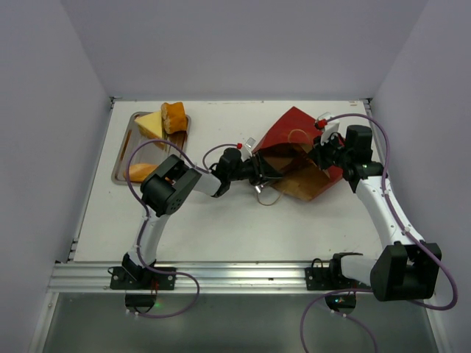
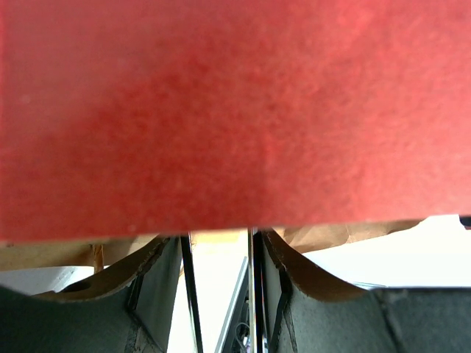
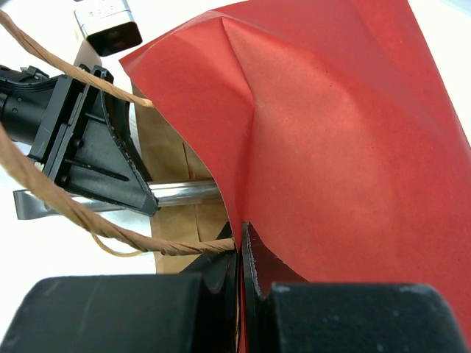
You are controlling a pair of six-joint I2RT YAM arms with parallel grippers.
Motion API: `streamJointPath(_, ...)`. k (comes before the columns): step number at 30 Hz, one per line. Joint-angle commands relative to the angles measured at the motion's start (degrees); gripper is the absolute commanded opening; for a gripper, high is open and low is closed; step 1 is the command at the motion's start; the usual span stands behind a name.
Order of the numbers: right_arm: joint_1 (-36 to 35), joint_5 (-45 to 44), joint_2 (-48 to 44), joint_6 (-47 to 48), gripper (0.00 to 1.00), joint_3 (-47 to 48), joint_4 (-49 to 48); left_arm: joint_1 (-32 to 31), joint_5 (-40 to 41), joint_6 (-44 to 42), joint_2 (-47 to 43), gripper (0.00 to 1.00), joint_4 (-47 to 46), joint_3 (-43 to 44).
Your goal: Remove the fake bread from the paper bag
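The red paper bag (image 1: 294,131) lies on its side at the table's centre right, with its brown inside showing toward the left. My left gripper (image 1: 259,175) is at the bag's mouth. In the left wrist view its fingers (image 2: 309,301) stand apart under the red paper (image 2: 235,110), with a steel tool between them. My right gripper (image 1: 321,156) is shut on the bag's red edge (image 3: 346,132), right beside a tan string handle (image 3: 73,209). The left gripper also shows in the right wrist view (image 3: 96,154). I see no bread inside the bag.
A shallow steel tray (image 1: 124,153) stands at the left. It holds a yellow wedge (image 1: 151,123), a brown bread piece (image 1: 174,116) and an orange piece (image 1: 142,171). A second string handle (image 1: 268,197) lies on the table in front of the bag.
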State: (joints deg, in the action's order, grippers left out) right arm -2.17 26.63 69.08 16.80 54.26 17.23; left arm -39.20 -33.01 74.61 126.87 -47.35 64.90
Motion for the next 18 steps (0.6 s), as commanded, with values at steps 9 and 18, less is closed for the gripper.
streamJointPath(9, 0.1, 1.6, 0.0, 0.0, 0.02, 0.9, -0.3, 0.0, 0.1, 0.0, 0.1, 0.47, -1.6, 4.1)
streamJointPath(18, 0.2, 1.7, 0.1, 0.1, 0.02, 0.9, -0.4, 0.3, 0.6, 1.1, 1.4, 0.47, -1.3, 6.2)
